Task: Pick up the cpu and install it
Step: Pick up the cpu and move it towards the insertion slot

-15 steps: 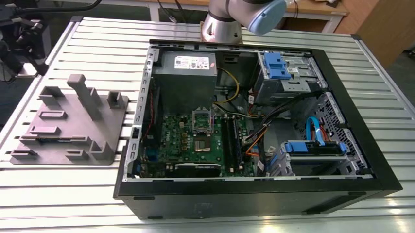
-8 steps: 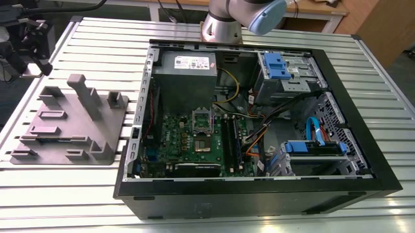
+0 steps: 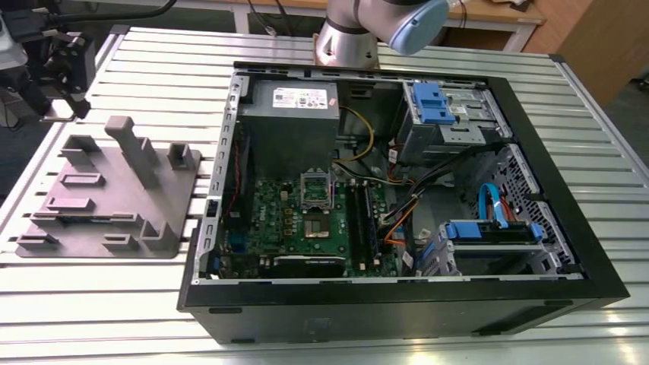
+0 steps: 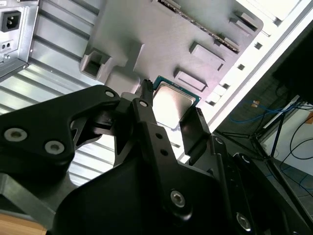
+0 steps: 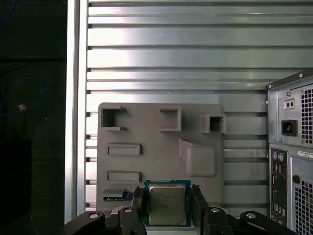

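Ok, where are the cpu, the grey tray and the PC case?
cpu (image 5: pixel 167 204): first wrist view, middle of its silvery top.
tray (image 5: pixel 156 161): first wrist view, bare flat surface between its pockets.
case (image 3: pixel 406 310): exterior view, black outer wall nearest the camera.

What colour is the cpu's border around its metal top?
Green, framing the cpu; clearest in the first wrist view.

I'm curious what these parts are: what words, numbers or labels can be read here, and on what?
Faint print on the lid of the cpu, in the first wrist view: too blurred to read.
White label on the power supply, in the exterior view: too small to read.
No text reads clearly anywhere.
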Action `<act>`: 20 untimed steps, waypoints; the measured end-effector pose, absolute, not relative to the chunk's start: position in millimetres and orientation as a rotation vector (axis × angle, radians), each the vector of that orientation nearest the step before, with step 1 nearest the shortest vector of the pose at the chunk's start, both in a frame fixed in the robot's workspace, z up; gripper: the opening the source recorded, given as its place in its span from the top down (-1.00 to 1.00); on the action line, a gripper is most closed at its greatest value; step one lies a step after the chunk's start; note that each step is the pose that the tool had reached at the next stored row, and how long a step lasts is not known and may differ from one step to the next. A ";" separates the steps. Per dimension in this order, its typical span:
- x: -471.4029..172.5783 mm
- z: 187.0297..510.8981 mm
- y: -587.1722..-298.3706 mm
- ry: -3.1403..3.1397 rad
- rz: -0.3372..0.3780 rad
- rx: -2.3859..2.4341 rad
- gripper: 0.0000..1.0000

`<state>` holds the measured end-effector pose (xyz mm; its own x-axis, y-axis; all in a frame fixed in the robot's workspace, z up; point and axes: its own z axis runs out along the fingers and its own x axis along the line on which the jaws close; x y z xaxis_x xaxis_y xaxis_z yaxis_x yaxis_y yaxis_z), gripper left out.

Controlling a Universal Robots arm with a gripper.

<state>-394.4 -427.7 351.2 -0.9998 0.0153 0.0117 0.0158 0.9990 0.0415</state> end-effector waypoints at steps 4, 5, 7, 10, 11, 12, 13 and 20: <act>-388.4 351.2 -427.7 -3.129 -0.065 -0.024 0.06; -387.8 351.1 -427.7 -3.129 -0.065 -0.024 0.06; -386.6 351.2 -427.7 -3.129 -0.065 -0.024 0.06; -385.2 351.1 -427.7 -3.129 -0.065 -0.024 0.06; -384.6 351.2 -427.7 -3.129 -0.065 -0.024 0.06; -384.1 351.1 -427.7 -3.129 -0.065 -0.024 0.06; -383.5 351.1 -427.7 -3.129 -0.065 -0.024 0.06; -378.6 351.1 -427.7 -3.129 -0.065 -0.024 0.06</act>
<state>-378.6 -427.7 351.1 -0.9998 0.0153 0.0117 0.0158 0.9990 0.0415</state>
